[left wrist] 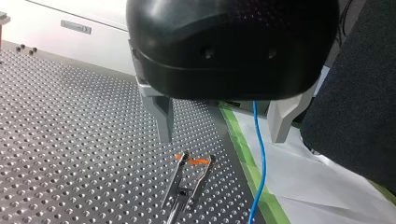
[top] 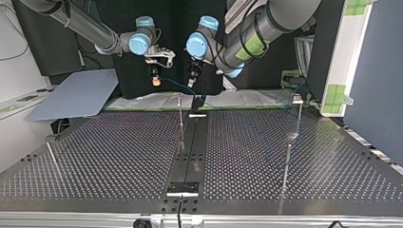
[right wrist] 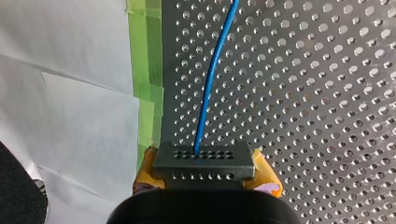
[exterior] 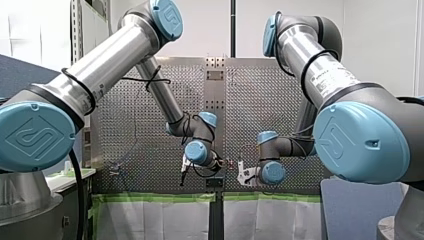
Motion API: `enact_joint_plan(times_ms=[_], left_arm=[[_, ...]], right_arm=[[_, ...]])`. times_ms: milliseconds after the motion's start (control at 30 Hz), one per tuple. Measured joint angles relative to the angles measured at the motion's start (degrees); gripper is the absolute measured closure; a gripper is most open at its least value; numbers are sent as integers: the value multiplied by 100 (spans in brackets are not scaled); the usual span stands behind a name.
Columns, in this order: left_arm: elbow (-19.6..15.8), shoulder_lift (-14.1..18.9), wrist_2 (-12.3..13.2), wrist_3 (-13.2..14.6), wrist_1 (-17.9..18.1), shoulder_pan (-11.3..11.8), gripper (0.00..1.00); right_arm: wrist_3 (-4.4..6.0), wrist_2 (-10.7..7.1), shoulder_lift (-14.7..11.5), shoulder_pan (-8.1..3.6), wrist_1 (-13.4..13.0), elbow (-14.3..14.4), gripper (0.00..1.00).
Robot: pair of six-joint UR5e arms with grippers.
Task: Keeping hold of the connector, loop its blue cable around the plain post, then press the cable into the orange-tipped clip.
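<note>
Clamping on what, those right jaws of yours? asks the technician.

On the dark grey rectangular connector (right wrist: 204, 158), I answer. They are closed on its two short ends, yellow pads (right wrist: 267, 170) pressed against it, because the task wants that end held fast. The thin blue cable (right wrist: 211, 79) leaves its face and runs ahead over the perforated metal worktop (right wrist: 327, 93).

And the left jaws?

Apart. The cable hangs between the two grey metal fingers (left wrist: 163, 121), nearer one of them; whether it touches that one I cannot tell. I judge they straddle it to steer the slack while the other end is pinned.

Where is the cable against the clip?

The orange-tipped clip (left wrist: 191, 163), two thin metal prongs rising from the worktop, stands under my left jaws. The cable passes beside it, not between the prongs, hanging past the strip of green tape (left wrist: 240, 144) at the worktop's edge.

The post?

Several thin upright metal rods (top: 287, 166) show in the top view; which is the plain post I cannot say. The cable sags free between my two arms there, so I judge the loop not yet made.
</note>
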Motion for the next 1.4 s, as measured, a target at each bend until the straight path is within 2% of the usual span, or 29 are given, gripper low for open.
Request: enact_joint_plan(times_ms=[633, 900, 1067, 1233, 1400], left_arm=[[-4, -4, 1, -19, -25, -15, 0], [-207, 0, -232, 150, -98, -112, 0], [-442, 6, -432, 282, -59, -154, 0], [-546, 5, -478, 325, 19, -217, 0], [-561, 4, -502, 311, 84, -241, 0]], right_arm=[[-12, 34, 0, 1, 69, 4, 100], [-58, 319, -35, -5, 191, 61, 100], [-33, 424, -182, -28, 60, 216, 100], [-71, 373, -432, 1, -178, 466, 100], [-101, 166, -687, 31, -273, 720, 100]])
